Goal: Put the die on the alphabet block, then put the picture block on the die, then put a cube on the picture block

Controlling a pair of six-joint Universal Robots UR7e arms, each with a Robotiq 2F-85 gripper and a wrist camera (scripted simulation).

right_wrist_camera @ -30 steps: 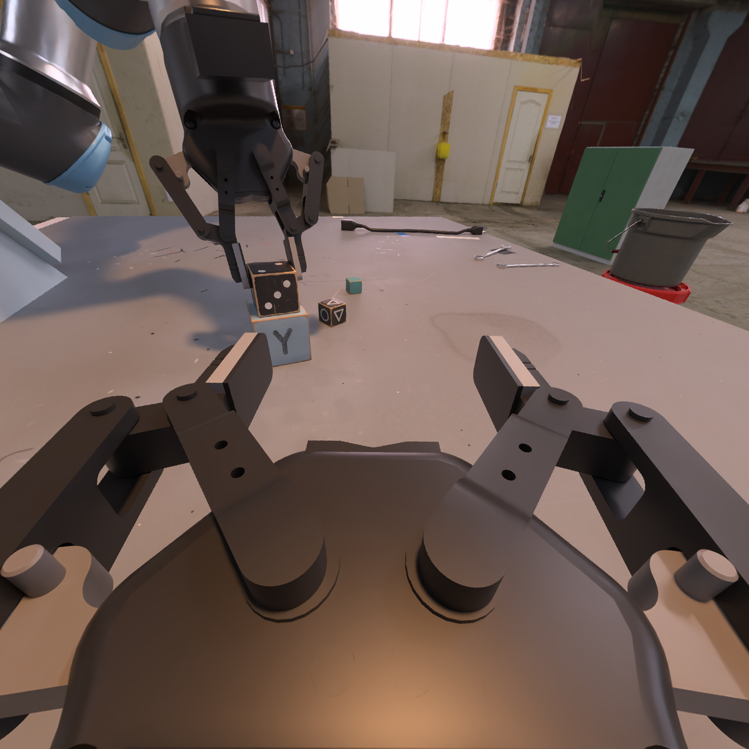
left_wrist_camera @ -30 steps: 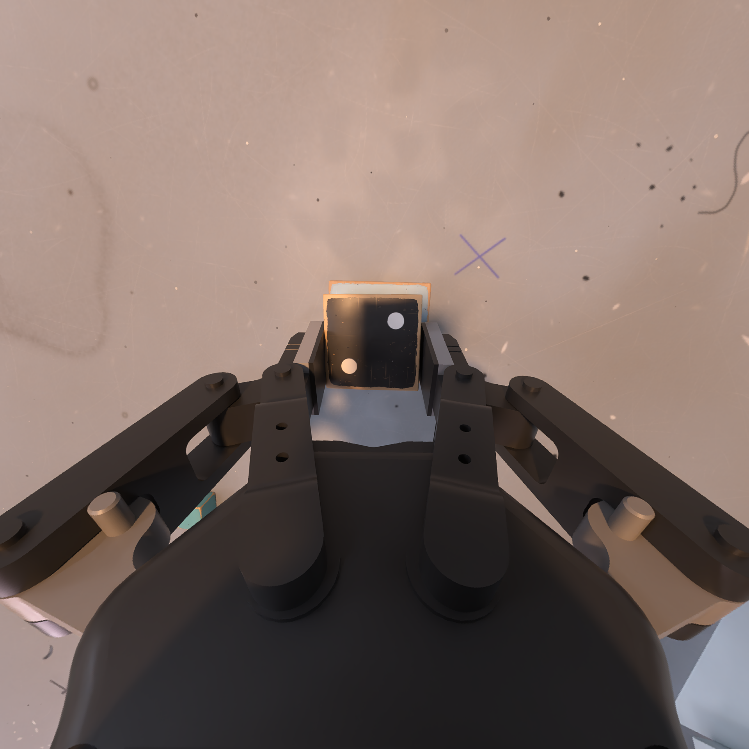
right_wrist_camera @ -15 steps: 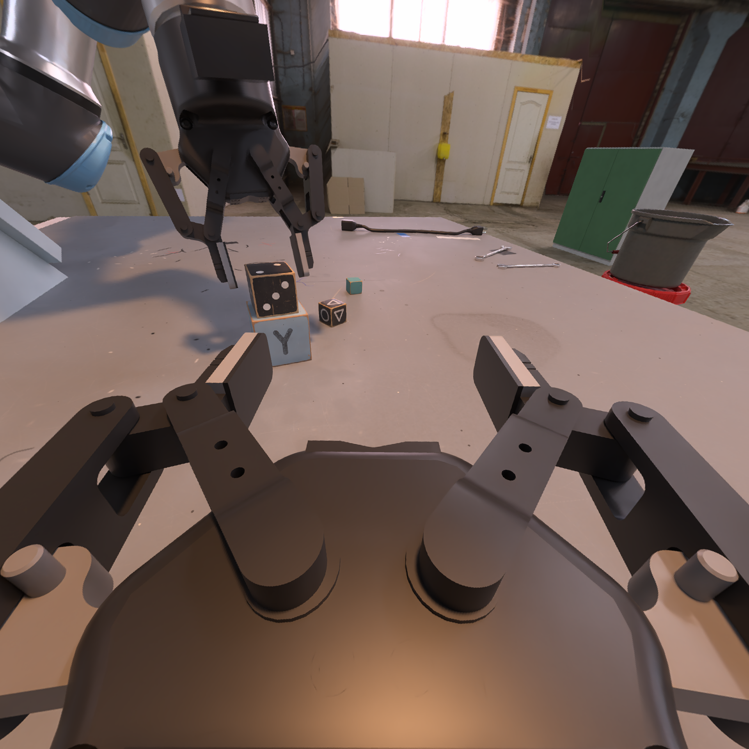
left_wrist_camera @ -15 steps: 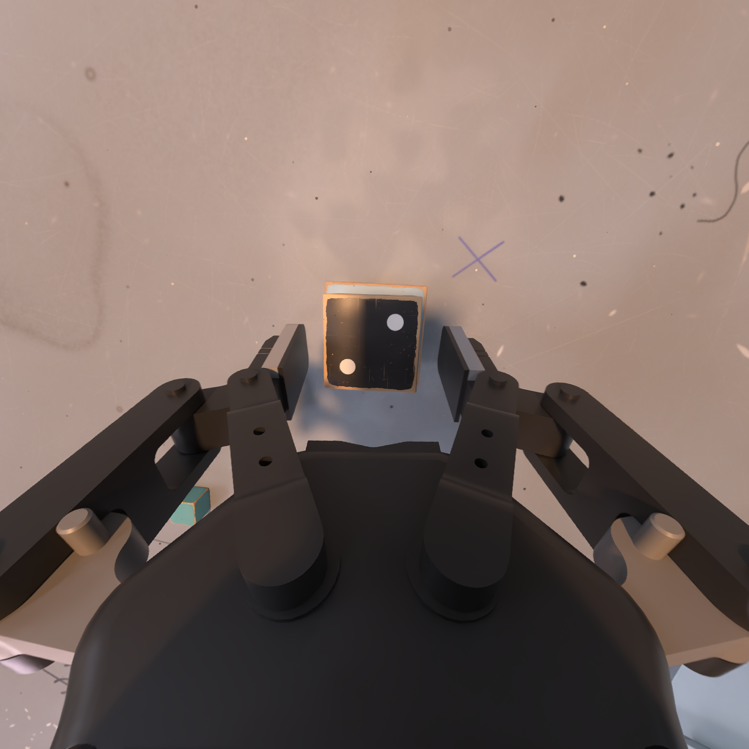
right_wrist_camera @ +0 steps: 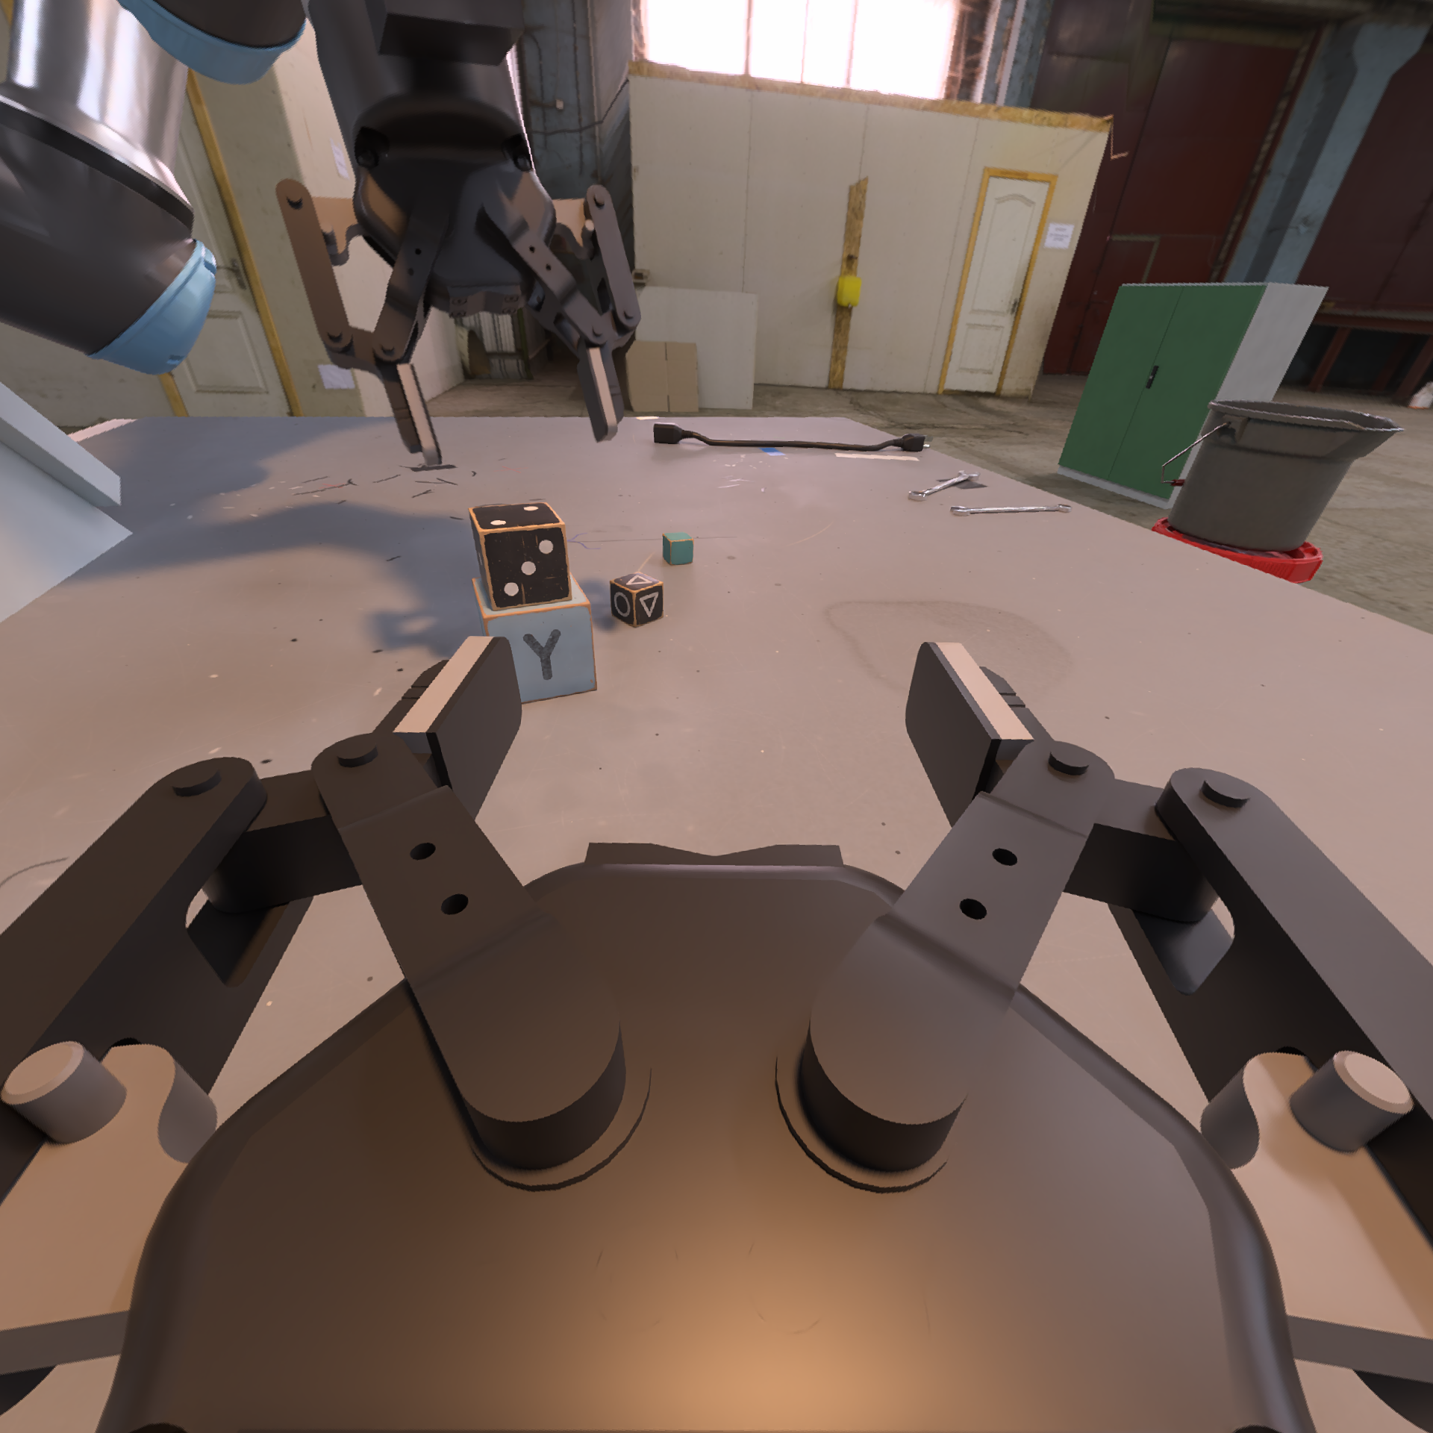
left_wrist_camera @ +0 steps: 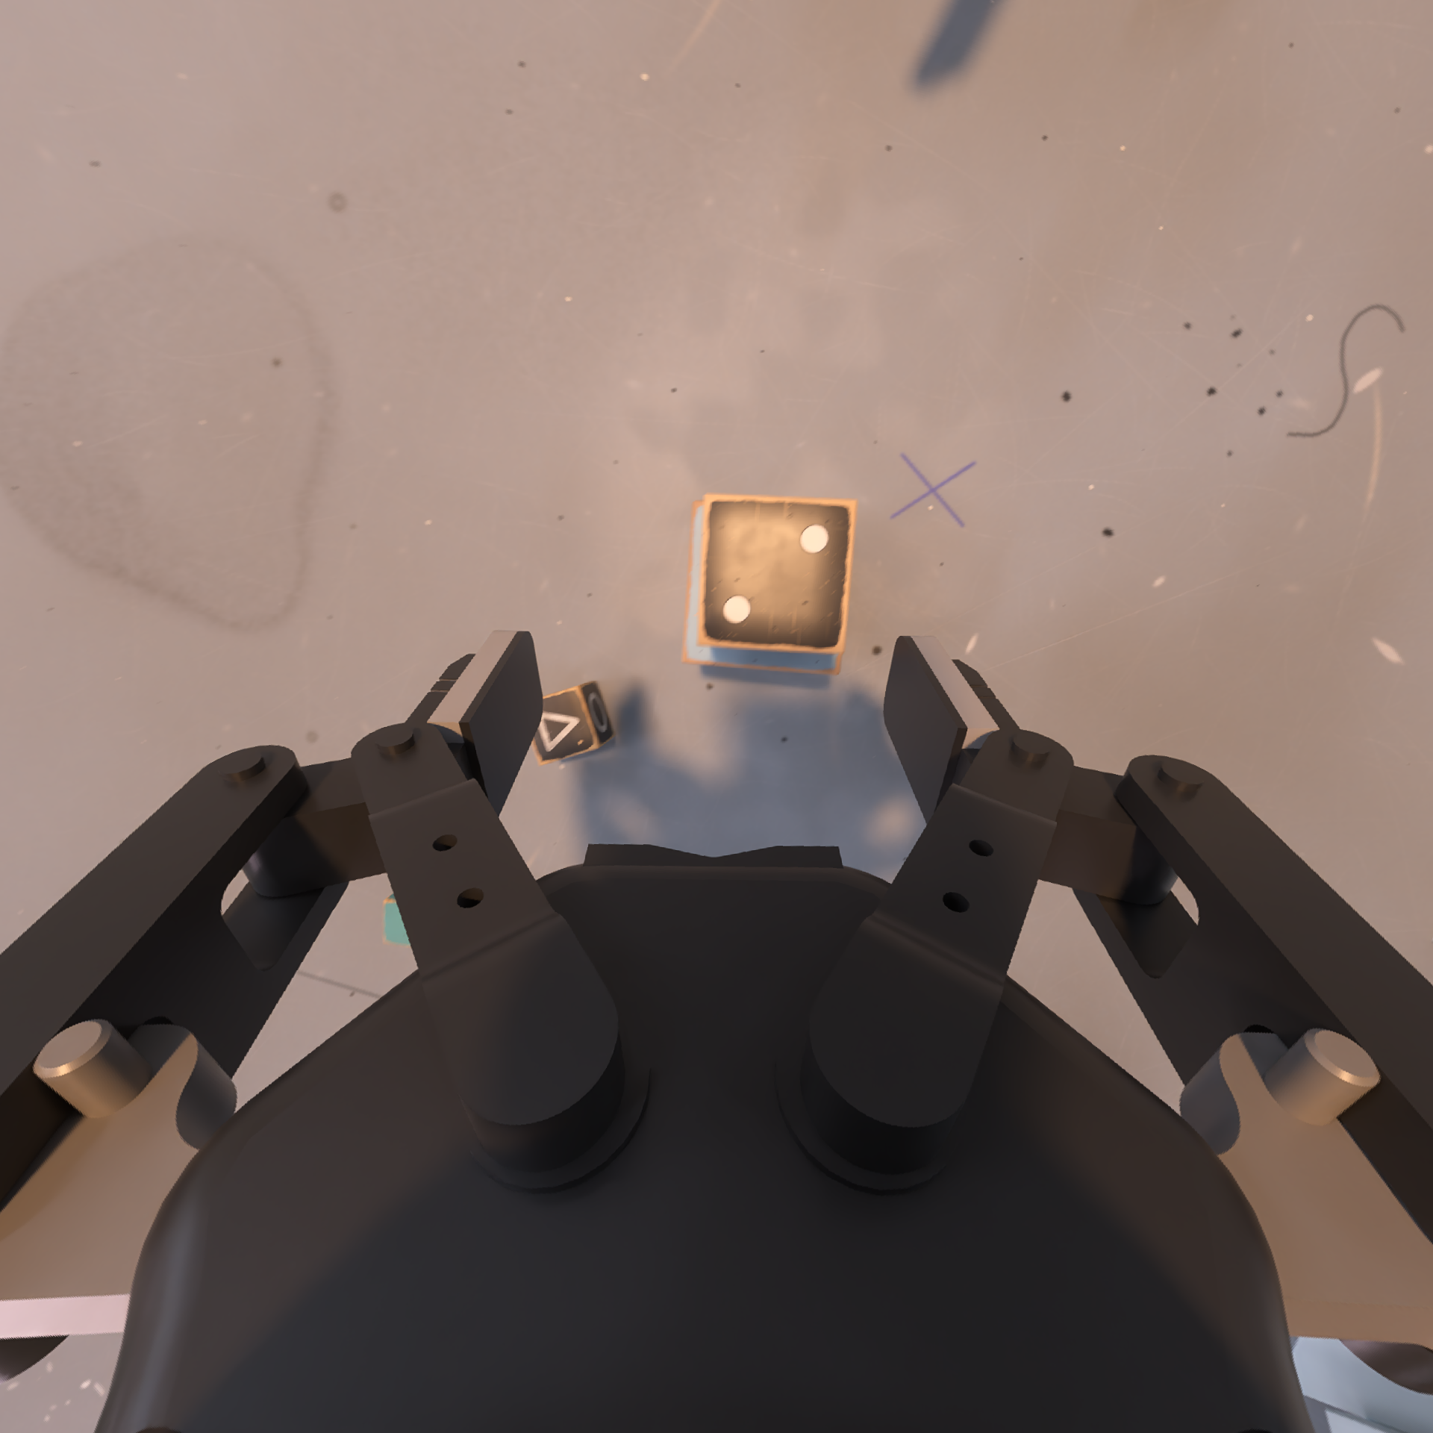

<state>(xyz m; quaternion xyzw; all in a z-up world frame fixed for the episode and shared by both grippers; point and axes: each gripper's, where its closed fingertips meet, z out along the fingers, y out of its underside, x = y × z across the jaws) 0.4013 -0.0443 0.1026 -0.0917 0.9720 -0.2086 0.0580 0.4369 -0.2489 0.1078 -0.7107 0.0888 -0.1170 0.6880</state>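
Resting square on the alphabet block [right_wrist_camera: 552,651], die [right_wrist_camera: 523,564] ready as base; left tool [right_wrist_camera: 508,415] spread empty above, right tool [right_wrist_camera: 709,709] likewise agape, picture block [right_wrist_camera: 637,599] just right.

Die [right_wrist_camera: 521,564] atop alphabet block [right_wrist_camera: 547,650]

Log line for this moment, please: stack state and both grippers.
die seated on alphabet block | picture block, teal cube on table | left gripper open above | right gripper open, empty
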